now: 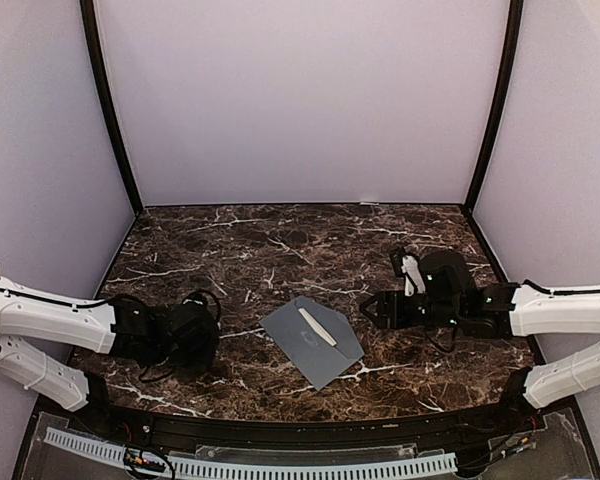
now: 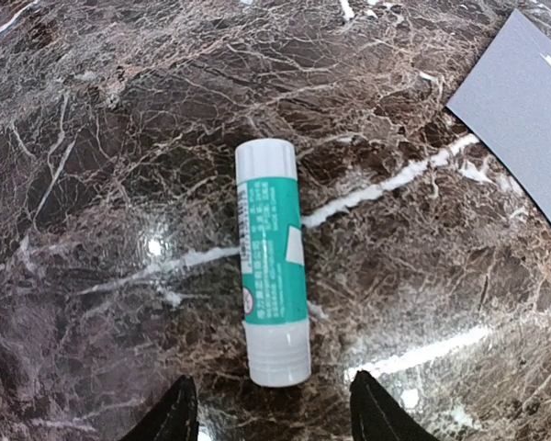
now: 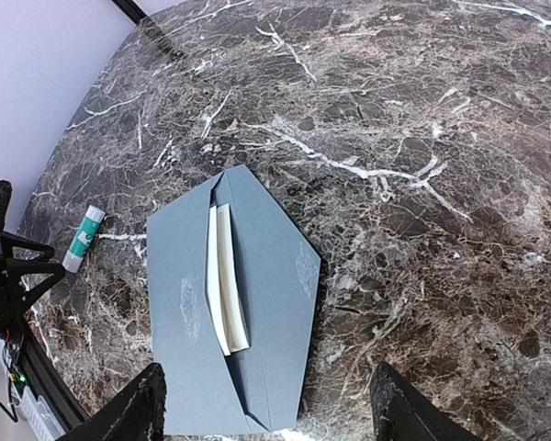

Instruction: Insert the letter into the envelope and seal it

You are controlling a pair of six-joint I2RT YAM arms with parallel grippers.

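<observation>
The grey-blue envelope (image 1: 311, 341) lies flat near the table's front middle with its triangular flap open. The cream-white letter (image 1: 317, 326) is inside it; only a narrow strip shows at the mouth. Both also show in the right wrist view, the envelope (image 3: 275, 303) and the letter (image 3: 224, 276); glue smears mark the flap and the body. My right gripper (image 3: 268, 418) is open and empty, just right of the envelope (image 1: 372, 307). My left gripper (image 2: 271, 418) is open and empty, hovering by a white-and-green glue stick (image 2: 271, 262) lying on the table left of the envelope.
The dark marble table (image 1: 280, 250) is walled by pale panels at the back and sides. The glue stick also shows in the right wrist view (image 3: 83, 238). The envelope's corner shows in the left wrist view (image 2: 523, 101). A cable tray runs along the front edge (image 1: 250, 465).
</observation>
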